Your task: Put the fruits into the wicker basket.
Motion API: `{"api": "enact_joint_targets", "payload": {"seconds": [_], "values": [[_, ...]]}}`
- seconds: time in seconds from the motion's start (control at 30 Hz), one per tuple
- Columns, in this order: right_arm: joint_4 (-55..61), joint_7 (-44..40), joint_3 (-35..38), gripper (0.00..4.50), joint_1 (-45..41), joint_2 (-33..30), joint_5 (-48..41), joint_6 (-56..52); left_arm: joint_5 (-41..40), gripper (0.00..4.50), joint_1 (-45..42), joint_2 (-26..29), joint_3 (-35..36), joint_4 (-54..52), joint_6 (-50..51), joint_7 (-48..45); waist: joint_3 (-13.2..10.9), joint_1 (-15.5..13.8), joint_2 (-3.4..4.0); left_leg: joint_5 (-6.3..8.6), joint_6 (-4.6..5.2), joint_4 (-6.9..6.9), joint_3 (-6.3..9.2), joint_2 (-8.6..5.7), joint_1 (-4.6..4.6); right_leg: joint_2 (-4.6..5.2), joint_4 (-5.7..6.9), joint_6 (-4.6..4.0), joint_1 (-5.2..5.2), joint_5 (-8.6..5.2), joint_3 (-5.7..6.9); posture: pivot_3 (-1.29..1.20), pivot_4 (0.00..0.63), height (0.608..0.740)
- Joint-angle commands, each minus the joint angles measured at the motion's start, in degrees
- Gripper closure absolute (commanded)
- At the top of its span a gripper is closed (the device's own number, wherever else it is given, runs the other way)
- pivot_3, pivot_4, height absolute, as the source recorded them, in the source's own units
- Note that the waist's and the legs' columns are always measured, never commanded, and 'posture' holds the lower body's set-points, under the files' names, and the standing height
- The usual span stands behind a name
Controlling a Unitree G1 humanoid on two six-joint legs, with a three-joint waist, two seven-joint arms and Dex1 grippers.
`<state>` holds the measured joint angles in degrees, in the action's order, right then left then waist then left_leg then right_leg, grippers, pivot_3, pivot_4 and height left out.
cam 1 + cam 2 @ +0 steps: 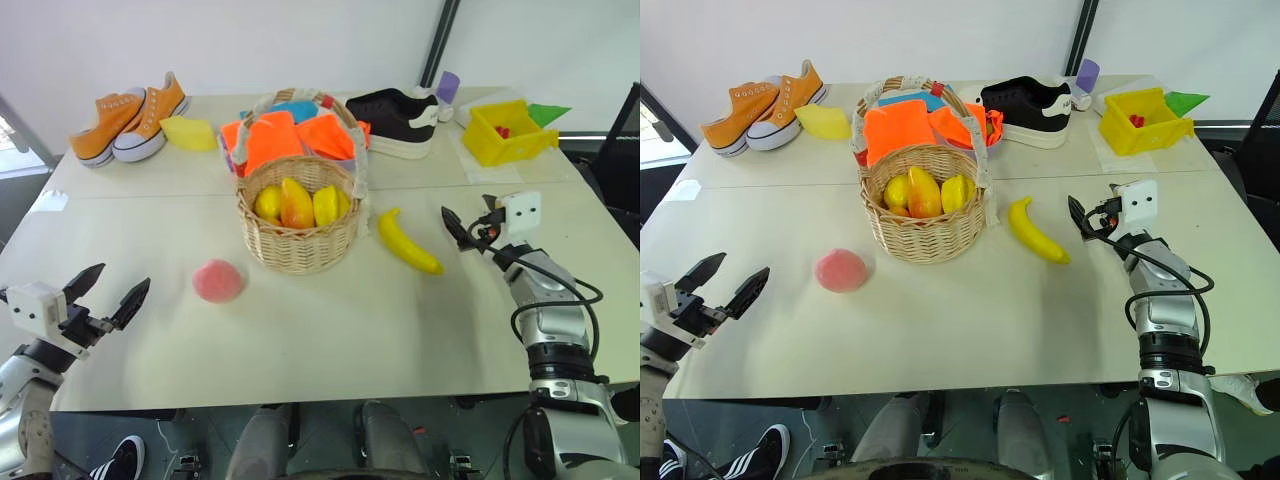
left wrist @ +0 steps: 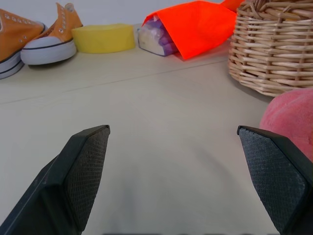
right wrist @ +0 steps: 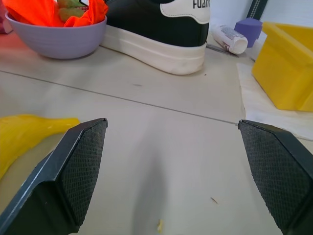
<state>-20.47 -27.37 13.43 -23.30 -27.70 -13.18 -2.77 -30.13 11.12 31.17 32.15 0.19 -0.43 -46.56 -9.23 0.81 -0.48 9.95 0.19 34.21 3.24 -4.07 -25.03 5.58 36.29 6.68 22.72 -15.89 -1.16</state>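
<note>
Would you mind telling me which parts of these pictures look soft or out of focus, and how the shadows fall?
Left wrist view: the peach at the edge is blurred; the wicker basket is sharper. Right wrist view: the banana is soft. Left eye view: even light, with faint shadows beside the basket, peach and banana.

The left gripper (image 2: pixel 173 181) has its two black fingers (image 2: pixel 80 171) spread wide above the pale table (image 2: pixel 161 127), with nothing between them. The pink peach (image 2: pixel 291 122) lies on the table ahead of one finger, not touching it. Beyond it stands the wicker basket (image 2: pixel 274 49). Farther back are an orange cloth (image 2: pixel 195 24), a yellow sponge block (image 2: pixel 103 38) and orange sneakers (image 2: pixel 34 34).
</note>
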Motion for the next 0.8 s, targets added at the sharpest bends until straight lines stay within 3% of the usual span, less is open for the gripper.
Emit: {"api": "enact_joint_targets", "payload": {"seconds": [0.03,0.17,0.33,0.53,0.8], "values": [[10.03,-2.52,1.00,0.04,2.68,0.13,-4.62,-2.90,-2.56,0.00,-0.22,1.34,-0.80,-5.77,0.75,-2.08,0.00,-0.13,0.00,0.00,0.00,0.00,0.00,0.00,0.00,0.00,0.00,0.00,0.00,0.00,0.00,0.00,0.150,0.740],[26.56,-7.34,-2.99,0.04,9.25,-3.62,-9.51,-16.93,-5.56,0.00,-0.48,4.87,-2.61,-13.14,5.02,-5.36,0.00,-0.15,0.00,0.00,0.00,0.00,0.04,0.00,-0.01,0.02,-0.01,-0.01,-0.02,0.00,0.02,0.00,0.150,0.740],[37.46,-4.95,-6.98,0.04,10.66,-7.78,-10.40,-33.64,-11.10,0.00,1.55,8.61,-4.43,-21.09,11.31,-9.84,0.02,0.28,0.10,0.08,-0.10,-0.01,0.00,0.02,-0.01,0.03,-0.04,-0.08,0.00,-0.05,-0.08,0.00,0.150,0.740],[38.25,1.32,-11.27,0.04,4.44,-7.64,-7.64,-47.93,-10.82,0.00,0.74,8.19,-9.06,-25.58,13.23,-10.24,0.01,-0.05,0.09,0.07,-0.10,-0.02,0.00,0.05,-0.05,0.03,-0.08,-0.17,0.03,-0.10,-0.03,0.00,0.150,0.740],[32.96,2.47,-14.52,0.04,0.09,-7.15,-5.42,-53.83,-10.01,0.00,0.23,7.66,-10.59,-24.81,13.31,-9.82,0.01,-0.21,0.08,0.01,0.01,-0.01,0.01,0.04,-0.20,0.03,-0.14,-0.17,0.14,-0.10,0.03,0.00,0.150,0.740]]}}
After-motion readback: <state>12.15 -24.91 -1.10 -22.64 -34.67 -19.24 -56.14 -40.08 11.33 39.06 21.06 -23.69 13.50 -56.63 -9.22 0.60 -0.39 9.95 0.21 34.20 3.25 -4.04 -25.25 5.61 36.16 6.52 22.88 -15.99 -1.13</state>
